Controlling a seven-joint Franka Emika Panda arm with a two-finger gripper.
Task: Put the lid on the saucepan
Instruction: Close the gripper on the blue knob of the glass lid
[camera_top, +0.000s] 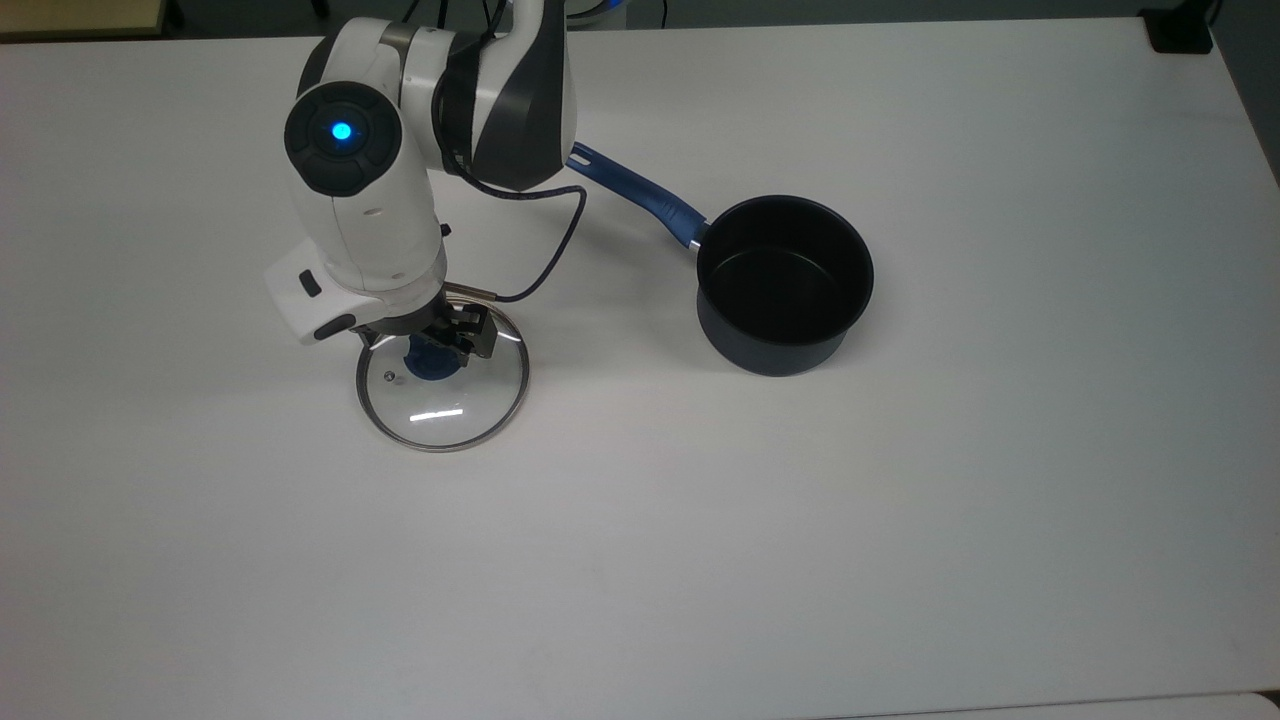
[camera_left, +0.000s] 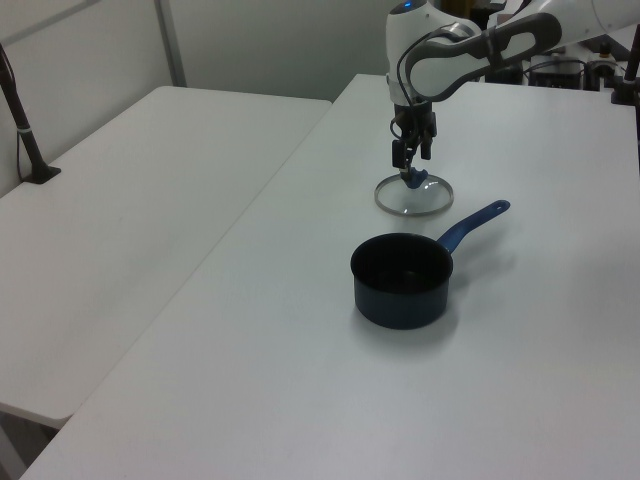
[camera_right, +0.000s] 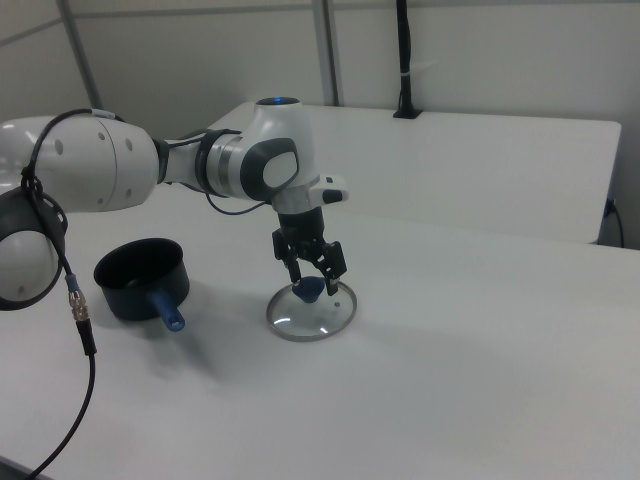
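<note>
1. Bench (camera_top: 900, 520): white, carries everything listed.
2. Arm (camera_top: 360, 200): white, reaching down over the lid.
3. Saucepan (camera_top: 785, 285): upright, uncovered, well apart from the lid at the top view's right; blue handle (camera_top: 640, 195) angled toward the arm.
4. Lid (camera_top: 443, 375): flat on the bench, blue knob (camera_top: 432, 362) uppermost.
5. Claw (camera_right: 309, 277): fingers parted, set either side of the knob, nothing gripped.

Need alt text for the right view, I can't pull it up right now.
The gripper hangs open, straddling the blue knob of the lid, which lies flat on the white table. The saucepan stands uncovered toward the right view's left, apart from the lid.
</note>
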